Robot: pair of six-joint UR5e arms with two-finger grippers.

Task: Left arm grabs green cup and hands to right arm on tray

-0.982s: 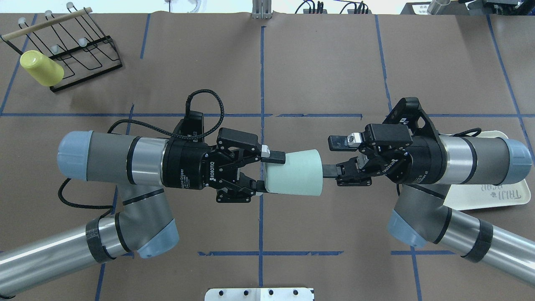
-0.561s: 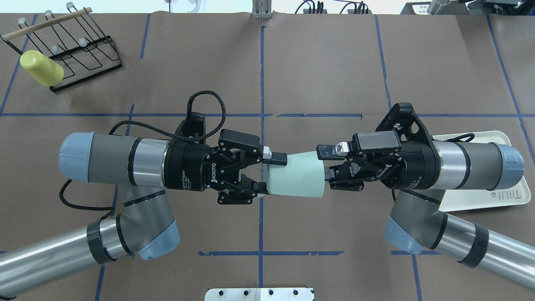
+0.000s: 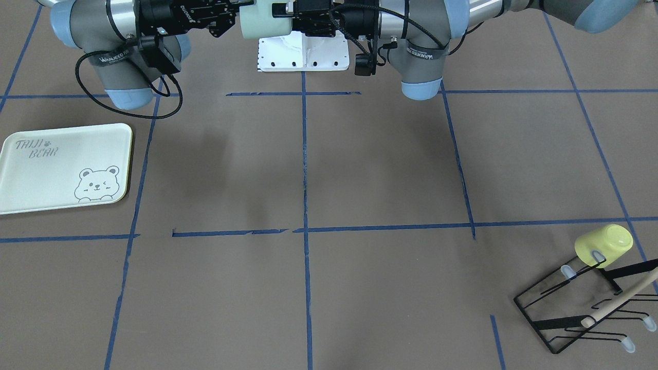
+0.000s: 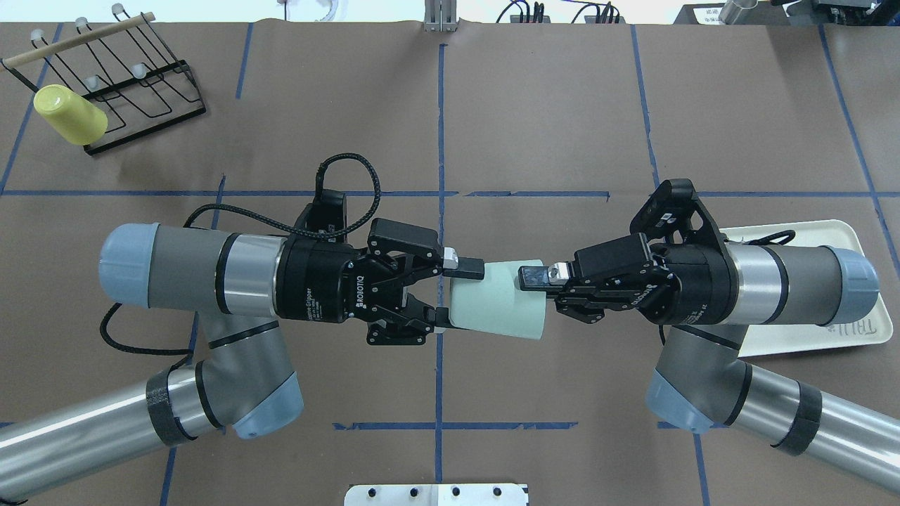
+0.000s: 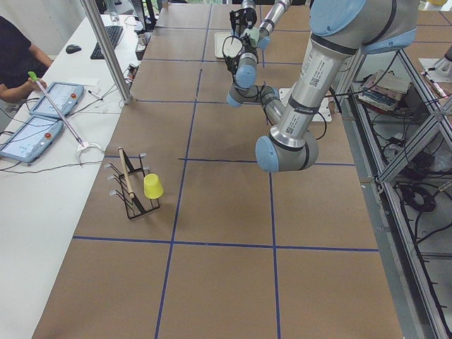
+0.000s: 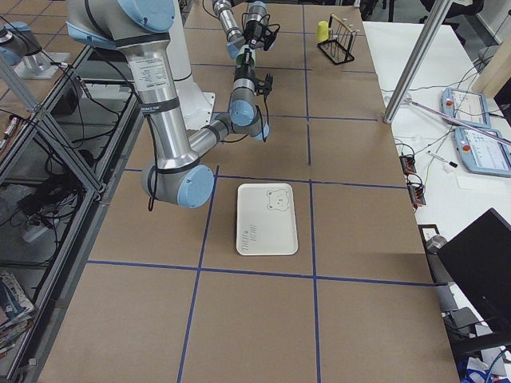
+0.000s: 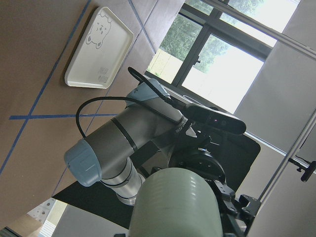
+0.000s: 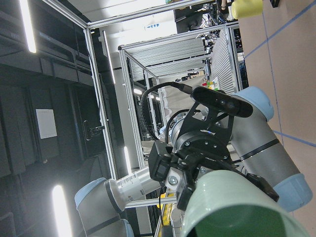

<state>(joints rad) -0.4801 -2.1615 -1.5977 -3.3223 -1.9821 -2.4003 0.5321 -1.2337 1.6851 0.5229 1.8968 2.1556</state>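
Holds small pale mint-green plastic cup (image 4: pixel 496 309) sideways above brown table (image 4: pixel 548 105), base clamped in black two-finger left hand (image 4: pixel 453 292). Pinches its rim with right hand (image 4: pixel 536 287) too, left of white rectangular tray (image 3: pixel 41 180).

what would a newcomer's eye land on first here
A green cup hangs sideways in mid-air at centre, the left gripper clamped on its base, the right gripper pinching its rim. A yellow cup sits on the wire rack at far left; the bear tray lies beneath the right arm.
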